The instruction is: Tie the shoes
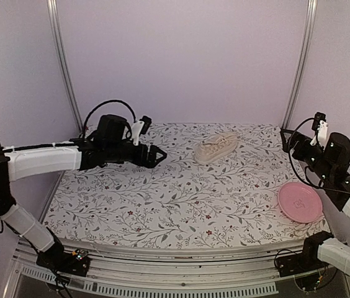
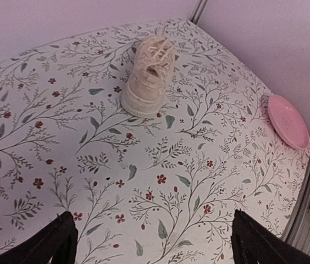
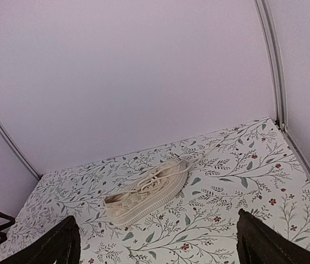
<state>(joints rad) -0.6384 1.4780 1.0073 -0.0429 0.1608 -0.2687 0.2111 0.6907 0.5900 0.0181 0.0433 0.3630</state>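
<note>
A cream low-top sneaker [image 1: 216,148] with white laces lies on the floral table at the back middle, toe toward the back right. It shows heel-first in the left wrist view [image 2: 147,77] and side-on in the right wrist view [image 3: 147,191]. Its laces lie loose, trailing past the toe. My left gripper [image 1: 158,154] is open and empty, hovering left of the shoe. My right gripper [image 1: 285,140] is open and empty at the back right, well right of the shoe. Both grippers' fingertips frame bare tablecloth in their wrist views.
A round pink plate [image 1: 300,202] lies at the table's right edge, also in the left wrist view [image 2: 288,121]. Pale walls and metal corner posts [image 1: 63,68] enclose the back. The floral cloth [image 1: 162,198] covers the table.
</note>
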